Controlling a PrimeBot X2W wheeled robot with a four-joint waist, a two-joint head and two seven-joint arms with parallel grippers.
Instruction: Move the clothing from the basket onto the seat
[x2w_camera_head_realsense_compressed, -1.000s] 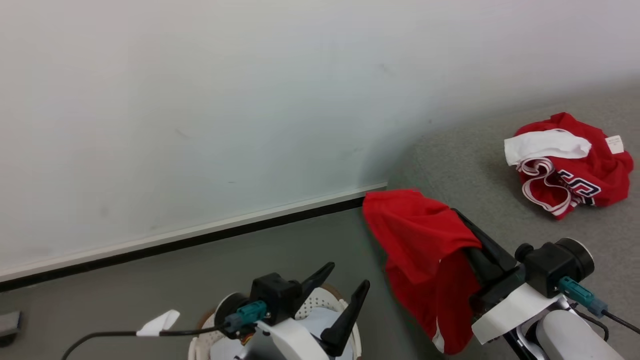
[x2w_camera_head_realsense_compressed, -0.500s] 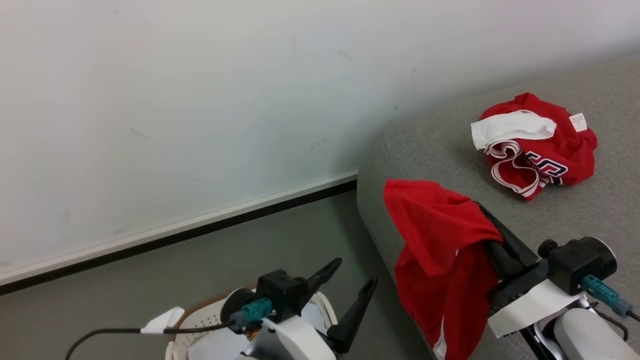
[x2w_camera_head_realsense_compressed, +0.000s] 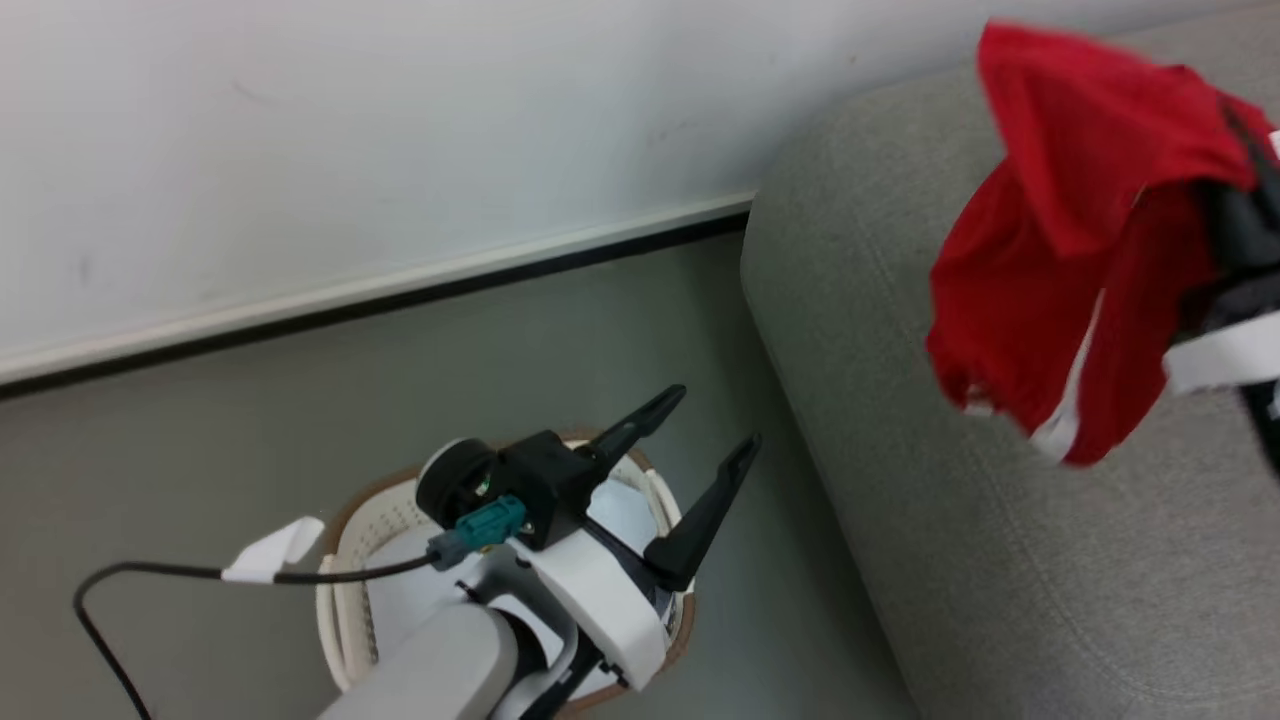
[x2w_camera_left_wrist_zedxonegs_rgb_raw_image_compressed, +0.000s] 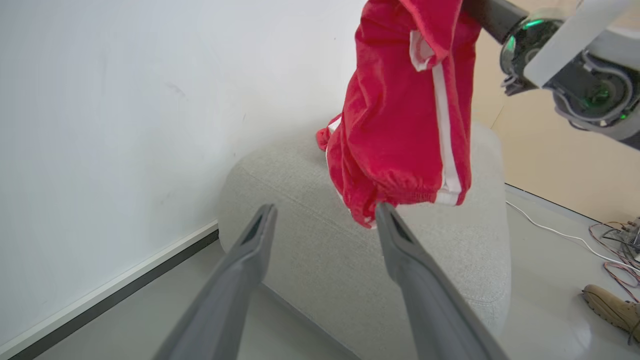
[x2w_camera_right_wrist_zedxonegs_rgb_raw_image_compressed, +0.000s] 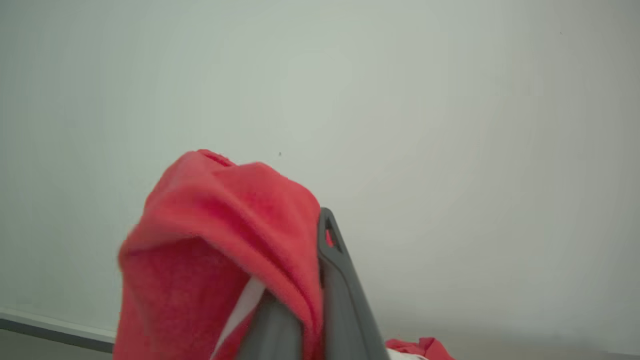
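Above the seat (x2w_camera_head_realsense_compressed: 900, 420), the right gripper (x2w_camera_right_wrist_zedxonegs_rgb_raw_image_compressed: 315, 235) pinches a red garment (x2w_camera_head_realsense_compressed: 1060, 250), not yet released, 1 red piece (x2w_camera_right_wrist_zedxonegs_rgb_raw_image_compressed: 422, 345) already lying there; left gripper (x2w_camera_head_realsense_compressed: 718, 414) spread.

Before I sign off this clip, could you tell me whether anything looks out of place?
Nothing spilled or damaged. The red shorts hang bunched from the shut right hand above the grey sofa, not yet laid down. A tan boot and loose cables sit on the floor nearby.

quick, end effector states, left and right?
Left end effector: open, holding nothing.
Right end effector: closed on the red garment, held over the sofa.
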